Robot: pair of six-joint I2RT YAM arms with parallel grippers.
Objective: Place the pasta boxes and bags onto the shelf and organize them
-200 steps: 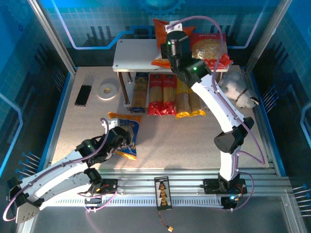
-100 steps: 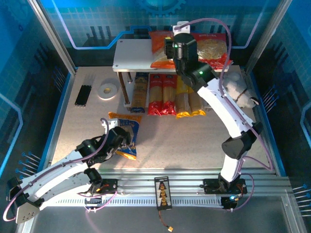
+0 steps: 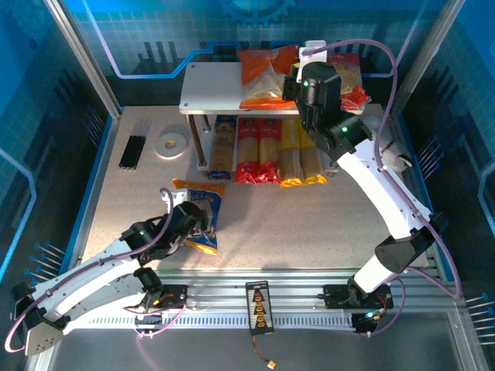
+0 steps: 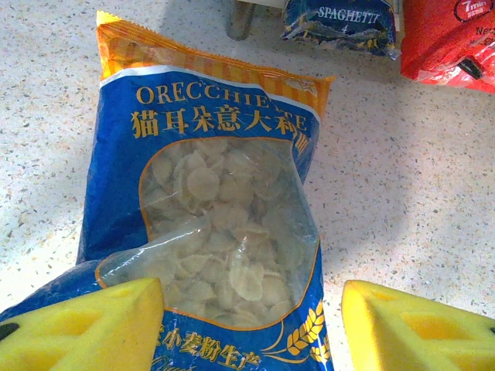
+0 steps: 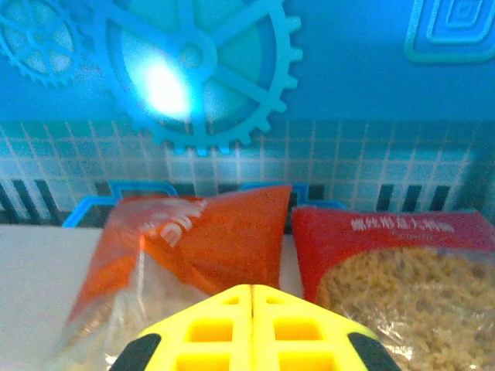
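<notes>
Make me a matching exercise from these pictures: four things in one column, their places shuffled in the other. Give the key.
Things
1. blue-and-orange crinkly pillow bag of orecchiette
2. orange crinkly pillow bag
3. white ring-shaped tape roll
4. red long narrow spaghetti pack with a clear window

Places
A. on the speckled table, left of the white two-tier shelf
B. under the shelf's top board, near end sticking out
C. on the shelf's top board
D. on the table, below the open left pincer

Pairs: 1-D, 2-C, 3-A, 4-B.
</notes>
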